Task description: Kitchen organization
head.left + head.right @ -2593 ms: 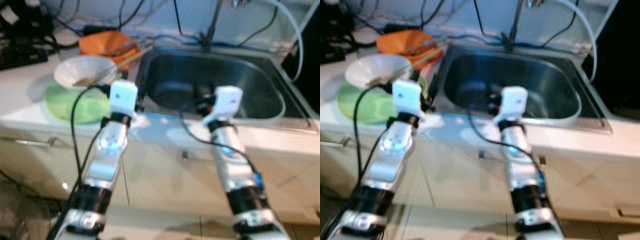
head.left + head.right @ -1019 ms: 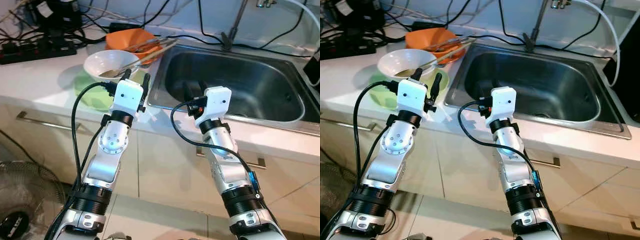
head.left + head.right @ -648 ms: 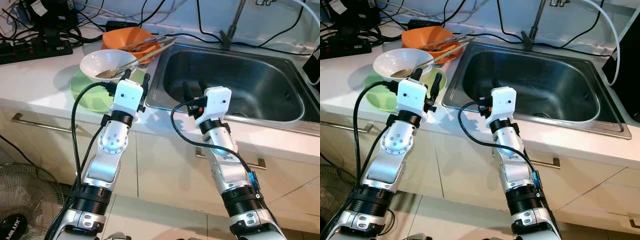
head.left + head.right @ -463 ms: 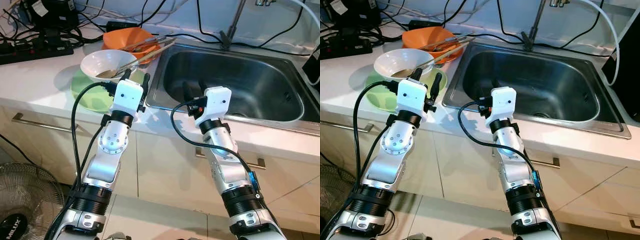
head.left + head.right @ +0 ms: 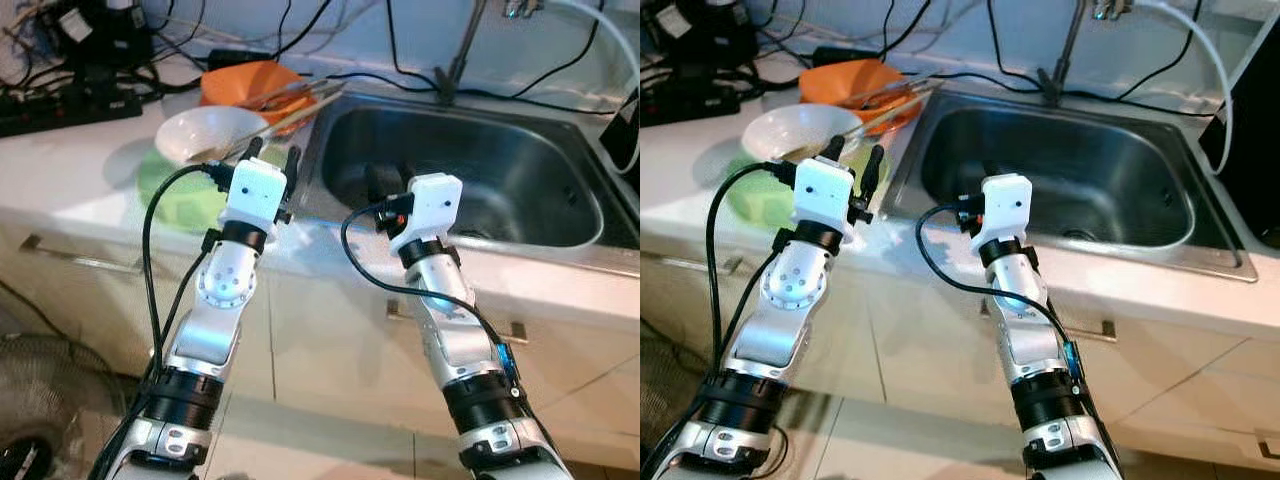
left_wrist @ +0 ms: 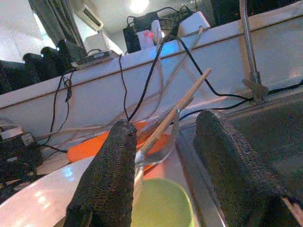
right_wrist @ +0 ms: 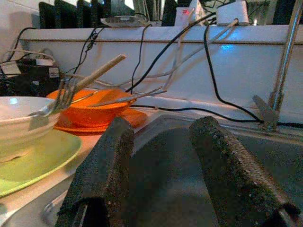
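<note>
A stack of dishes sits on the white counter [image 5: 60, 190] just left of the steel sink [image 5: 470, 175]: a white bowl [image 5: 205, 133] rests on a green plate [image 5: 175, 190], and behind them an orange bowl [image 5: 250, 85] stands on an orange plate near the wall. Wooden chopsticks [image 5: 290, 110] and metal cutlery lie across the orange bowl, their ends reaching toward the sink's rim; a fork [image 7: 52, 101] leans in the white bowl. The left gripper [image 5: 270, 160] hovers over the counter edge between the green plate and the sink's left rim, its two black fingers [image 6: 106, 179] spread apart with nothing between them. The right gripper [image 5: 385, 180] hangs above the sink's near-left part, fingers [image 7: 102, 170] likewise parted and empty. Black cables [image 5: 200, 40] tangle along the back of the counter by a power strip [image 5: 60, 108], and more cables run past the tap [image 5: 1065, 50] behind the basin. Below the counter are pale cabinet fronts with bar handles [image 5: 60, 255]
</note>
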`<state>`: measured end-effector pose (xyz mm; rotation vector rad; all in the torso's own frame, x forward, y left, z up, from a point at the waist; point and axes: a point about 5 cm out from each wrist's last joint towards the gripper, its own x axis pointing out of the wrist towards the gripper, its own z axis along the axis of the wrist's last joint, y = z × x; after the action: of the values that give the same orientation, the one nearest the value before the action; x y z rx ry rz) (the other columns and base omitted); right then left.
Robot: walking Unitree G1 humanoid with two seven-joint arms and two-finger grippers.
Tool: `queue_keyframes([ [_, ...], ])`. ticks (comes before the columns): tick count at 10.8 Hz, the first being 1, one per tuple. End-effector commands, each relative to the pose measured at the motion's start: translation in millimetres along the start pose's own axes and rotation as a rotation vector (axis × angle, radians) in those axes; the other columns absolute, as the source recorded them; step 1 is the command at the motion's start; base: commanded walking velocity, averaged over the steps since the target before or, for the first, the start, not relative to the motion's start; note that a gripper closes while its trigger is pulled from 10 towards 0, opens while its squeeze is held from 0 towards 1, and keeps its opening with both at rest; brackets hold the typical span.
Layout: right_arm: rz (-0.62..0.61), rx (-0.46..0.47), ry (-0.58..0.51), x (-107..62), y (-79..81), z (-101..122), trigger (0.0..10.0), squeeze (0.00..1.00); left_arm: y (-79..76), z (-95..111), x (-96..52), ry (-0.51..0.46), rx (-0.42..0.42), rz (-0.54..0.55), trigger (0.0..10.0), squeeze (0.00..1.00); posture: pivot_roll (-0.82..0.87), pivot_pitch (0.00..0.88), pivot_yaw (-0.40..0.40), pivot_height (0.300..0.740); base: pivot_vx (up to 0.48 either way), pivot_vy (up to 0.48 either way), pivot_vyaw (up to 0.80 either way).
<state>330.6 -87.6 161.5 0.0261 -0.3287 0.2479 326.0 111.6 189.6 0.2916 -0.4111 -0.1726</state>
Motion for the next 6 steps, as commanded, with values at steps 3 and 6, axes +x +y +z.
queue_keyframes([
  [3, -0.009, -0.003, -0.004, -0.3, -3.1, -0.1, 10.0, 0.0, -1.0, 3.9, 1.7, -0.016, 0.007, -0.001, 10.0, 0.0, 0.03, 0.032, -0.05, 0.74, 0.261, 0.0, 0.0],
  [6, -0.007, 0.001, -0.006, -0.4, -1.9, 0.1, 10.0, 0.0, -0.7, 4.1, 1.2, -0.019, 0.007, -0.003, 10.0, 0.0, 0.03, 0.035, -0.049, 0.74, 0.265, 0.0, 0.0],
])
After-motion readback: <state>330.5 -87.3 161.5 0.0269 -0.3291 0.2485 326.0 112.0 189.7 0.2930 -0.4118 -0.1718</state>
